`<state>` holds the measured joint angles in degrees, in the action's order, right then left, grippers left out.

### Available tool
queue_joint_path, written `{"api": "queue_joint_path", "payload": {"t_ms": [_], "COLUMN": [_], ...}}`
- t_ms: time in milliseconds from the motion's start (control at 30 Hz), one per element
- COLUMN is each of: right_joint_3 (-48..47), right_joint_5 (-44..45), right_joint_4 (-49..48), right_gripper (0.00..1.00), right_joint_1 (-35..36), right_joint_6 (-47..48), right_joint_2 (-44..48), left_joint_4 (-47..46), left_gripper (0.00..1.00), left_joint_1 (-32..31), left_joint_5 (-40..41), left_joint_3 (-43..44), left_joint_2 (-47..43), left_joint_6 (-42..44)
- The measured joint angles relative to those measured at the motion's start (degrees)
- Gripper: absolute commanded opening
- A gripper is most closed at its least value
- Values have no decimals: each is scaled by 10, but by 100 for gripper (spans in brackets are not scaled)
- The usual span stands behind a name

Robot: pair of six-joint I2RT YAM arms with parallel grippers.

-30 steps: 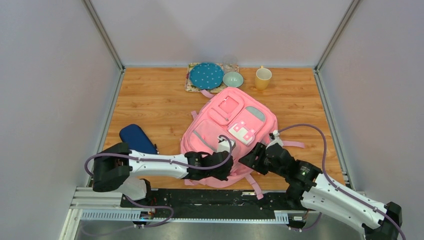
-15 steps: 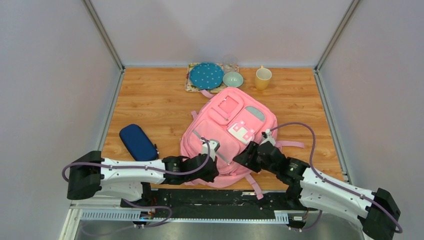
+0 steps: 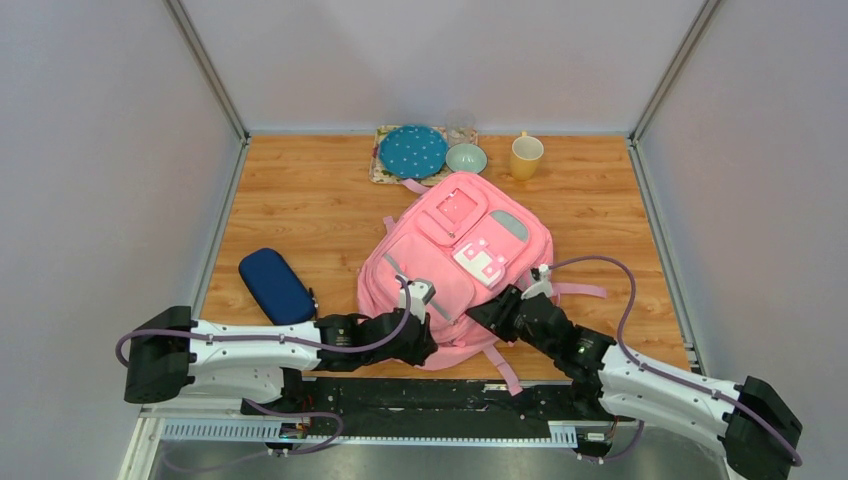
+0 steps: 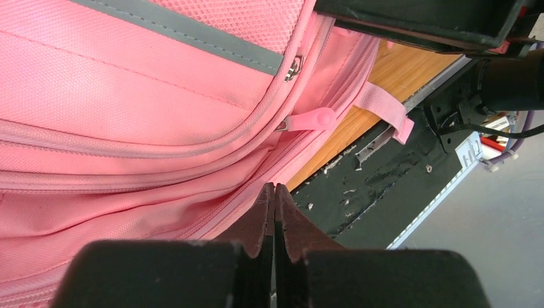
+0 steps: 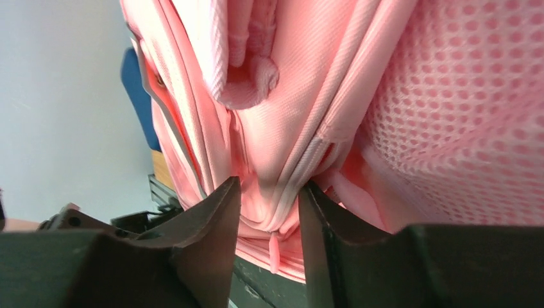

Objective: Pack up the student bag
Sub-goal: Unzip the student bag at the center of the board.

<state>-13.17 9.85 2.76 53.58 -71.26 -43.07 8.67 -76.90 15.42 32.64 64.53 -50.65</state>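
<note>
The student bag [image 3: 455,250], a large pink backpack with grey zip trims and a white-pink patch, lies face up mid-table. My left gripper [image 3: 418,338] is at the bag's near edge. In the left wrist view it [image 4: 274,190] is shut and empty over the bag's side seam [image 4: 128,96], below a pink zip pull [image 4: 311,120]. My right gripper [image 3: 492,312] is at the bag's near right corner. In the right wrist view it [image 5: 268,192] is part open on a bunched fold of the bag's fabric [image 5: 289,128] along a zip line.
A navy-blue zip pouch [image 3: 275,283] lies left of the bag. A blue dotted plate [image 3: 413,151], a teal bowl [image 3: 466,158], a glass [image 3: 460,125] and a yellow mug [image 3: 526,156] stand at the back. The black front rail [image 4: 385,186] runs just beyond the bag's near edge.
My left arm has drawn back a little to the left and its gripper is still at the bag's near edge. The right gripper has moved slightly left. The bag has barely moved.
</note>
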Motion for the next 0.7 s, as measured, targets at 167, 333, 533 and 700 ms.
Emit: {"api": "queue_joint_path", "payload": {"t_ms": [167,333,533,700], "right_joint_3": [32,39,25,6], "right_joint_5": [31,48,49,46], "right_joint_4": [-47,-75,-79,-58], "right_gripper": [29,0,0,0], "right_joint_1": [0,0,0,-1], "right_joint_6": [-10,-2,16,33], "right_joint_2": [38,28,22,68], "left_joint_4": [-15,-25,-25,-22], "left_gripper": [13,31,55,61], "left_joint_1": [-1,-2,-3,-3], "left_joint_5": [-5,-7,-2,18], "left_joint_3": [-3,-3,-3,21], "left_joint_2": [-2,-4,-14,-33], "left_joint_6": [2,9,24,38]}}
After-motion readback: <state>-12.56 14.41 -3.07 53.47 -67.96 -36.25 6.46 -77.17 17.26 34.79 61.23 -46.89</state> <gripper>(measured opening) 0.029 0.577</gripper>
